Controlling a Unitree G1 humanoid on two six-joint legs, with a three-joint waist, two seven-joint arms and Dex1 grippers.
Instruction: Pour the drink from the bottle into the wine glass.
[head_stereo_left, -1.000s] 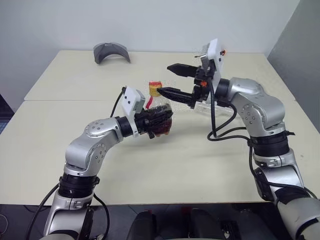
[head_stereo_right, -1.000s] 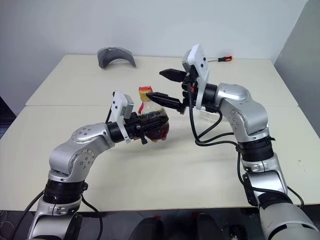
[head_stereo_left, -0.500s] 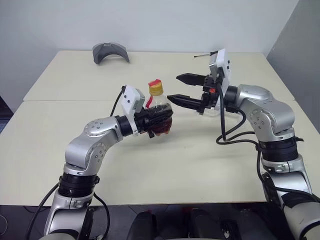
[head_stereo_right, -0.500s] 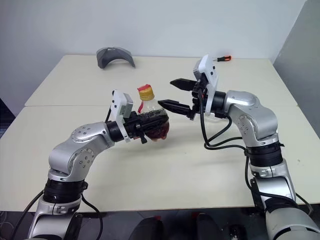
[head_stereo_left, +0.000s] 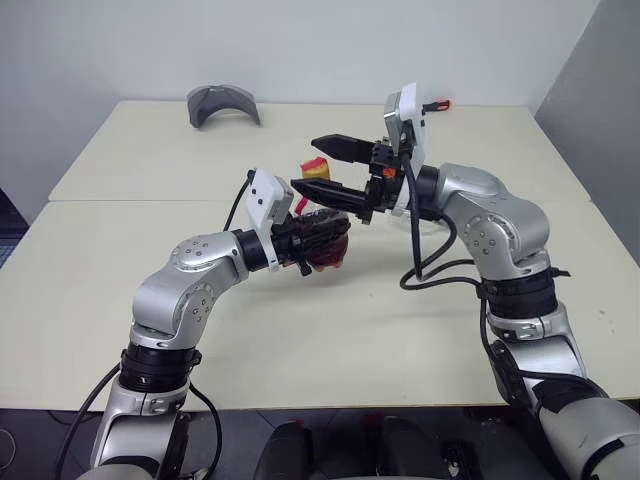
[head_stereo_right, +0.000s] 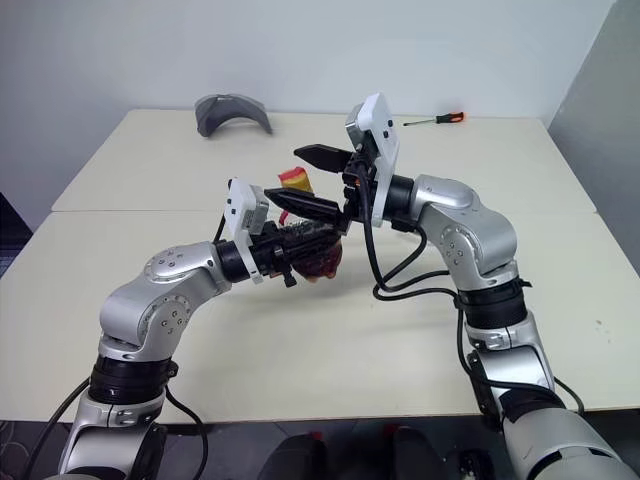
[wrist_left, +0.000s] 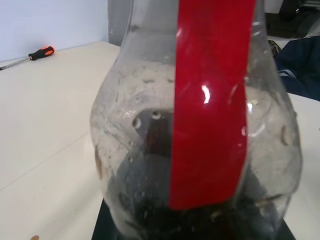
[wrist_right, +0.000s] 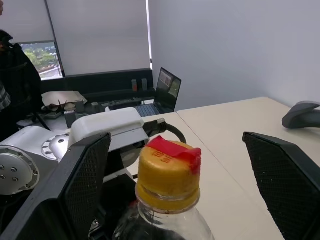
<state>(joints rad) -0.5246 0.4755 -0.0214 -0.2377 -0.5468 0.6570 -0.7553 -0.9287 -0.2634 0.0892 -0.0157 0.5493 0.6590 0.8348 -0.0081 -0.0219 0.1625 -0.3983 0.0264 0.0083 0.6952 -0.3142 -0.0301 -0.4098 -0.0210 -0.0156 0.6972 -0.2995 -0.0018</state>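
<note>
My left gripper (head_stereo_left: 312, 238) is shut on the rounded body of the small clear bottle (wrist_left: 200, 125) and holds it above the table. A little dark reddish drink (head_stereo_right: 318, 262) lies at the bottle's bottom. A red strip runs up to the yellow cap (wrist_right: 167, 167). My right gripper (head_stereo_left: 303, 164) is open and reaches in from the right. Its black fingers (wrist_right: 85, 185) stand on either side of the cap without touching it. The wine glass is hidden behind my right arm.
A grey curved object (head_stereo_left: 223, 103) lies at the table's far left. An orange-handled screwdriver (head_stereo_right: 440, 119) lies at the far right edge. A seam crosses the cream table (head_stereo_left: 90, 260). Beyond the table are a person (wrist_right: 15, 75) and a laptop (wrist_right: 167, 87).
My right gripper drew off to the right of the bottle, then swung back left and now straddles the cap. The left arm and bottle have stayed in place.
</note>
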